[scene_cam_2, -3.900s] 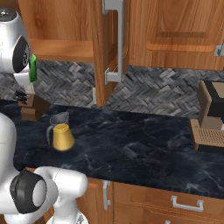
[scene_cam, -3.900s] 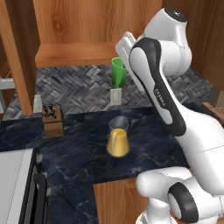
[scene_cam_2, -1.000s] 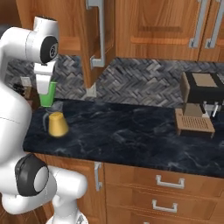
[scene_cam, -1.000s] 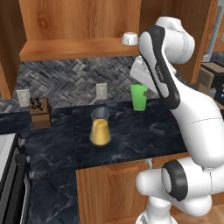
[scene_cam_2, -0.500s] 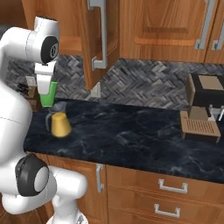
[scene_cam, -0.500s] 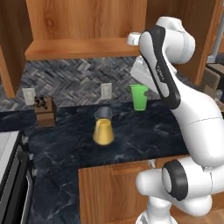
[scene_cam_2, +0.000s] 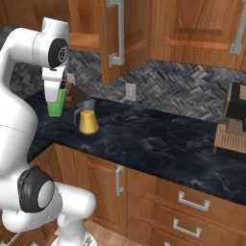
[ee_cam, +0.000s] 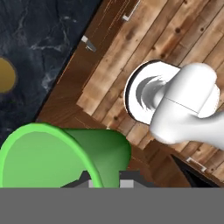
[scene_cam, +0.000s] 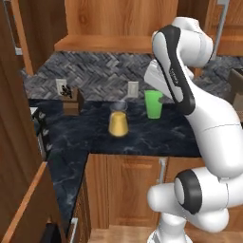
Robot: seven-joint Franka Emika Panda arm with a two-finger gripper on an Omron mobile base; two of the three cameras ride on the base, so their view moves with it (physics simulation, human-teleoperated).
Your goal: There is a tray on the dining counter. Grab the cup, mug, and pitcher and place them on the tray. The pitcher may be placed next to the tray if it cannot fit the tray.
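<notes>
so closest thing in the hand view is the cup [ee_cam: 65,157], bright green, rim right up against the camera. The gripper [ee_cam: 105,180] has its jaws closed down on the cup's wall, one finger inside and one outside I think, which makes sense for a handle-less tumbler: pinching the rim is the easy way to carry it upright without squashing it

From the left base view the cup [scene_cam: 153,104] hangs just under the hand, above the black wall counter [scene_cam: 142,133], and it looks lifted rather than standing, though I can't be sure of the gap. It's held level, mouth up. In the right base view the cup [scene_cam_2: 56,103] sits under the wrist with the arm folded in close, probably so the load stays tucked near the body while the base drives

A bit further back is the pitcher [scene_cam: 118,121], clear glass with yellow-orange liquid, standing upright on the counter just beside the cup, not touching it. From the other side the pitcher [scene_cam_2: 87,120] shows its handle toward the arm. Untouched so far, my guess is it's saved for later since it's the tallest and heaviest

Behind that, a small wooden block [scene_cam: 71,98] against the herringbone backsplash [scene_cam: 104,76], and a coffee machine [scene_cam_2: 234,122] far off along the counter
</notes>
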